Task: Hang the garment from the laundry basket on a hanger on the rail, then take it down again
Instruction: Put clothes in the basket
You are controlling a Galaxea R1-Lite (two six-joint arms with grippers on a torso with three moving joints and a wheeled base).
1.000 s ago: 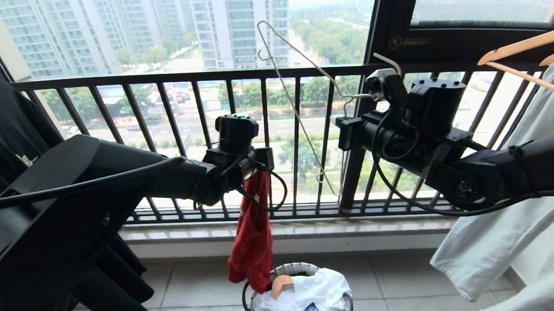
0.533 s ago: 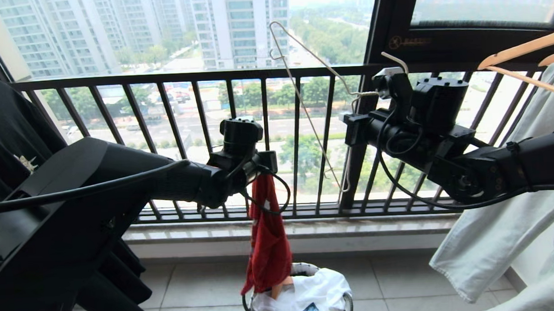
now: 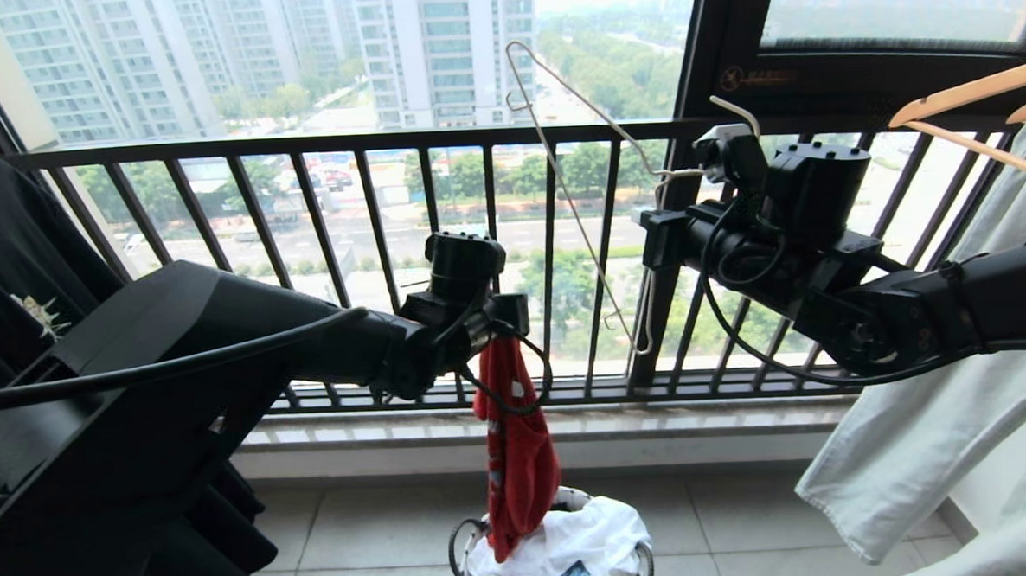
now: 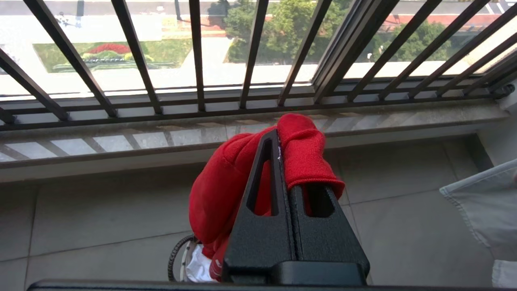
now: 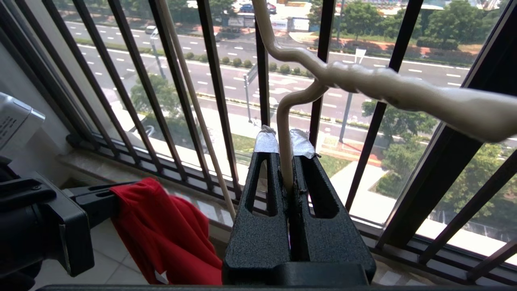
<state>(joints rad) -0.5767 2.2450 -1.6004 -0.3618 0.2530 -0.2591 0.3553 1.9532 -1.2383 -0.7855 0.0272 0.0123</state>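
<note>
The left gripper (image 4: 282,161) pinches the red T-shirt (image 3: 518,461) above the laundry basket (image 3: 466,541); the right gripper (image 5: 284,161) pinches the hanger (image 3: 578,198). Hanging isn't done yet.

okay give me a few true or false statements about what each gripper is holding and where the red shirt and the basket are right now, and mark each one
1. The left gripper is shut on the garment. True.
2. The hanger hangs on a rail. False: the right gripper holds it up before the railing.
3. The garment lies wholly inside the laundry basket. False: it dangles from the left gripper, its lower end at the basket's rim.
4. A white garment fills the basket. True.
</note>
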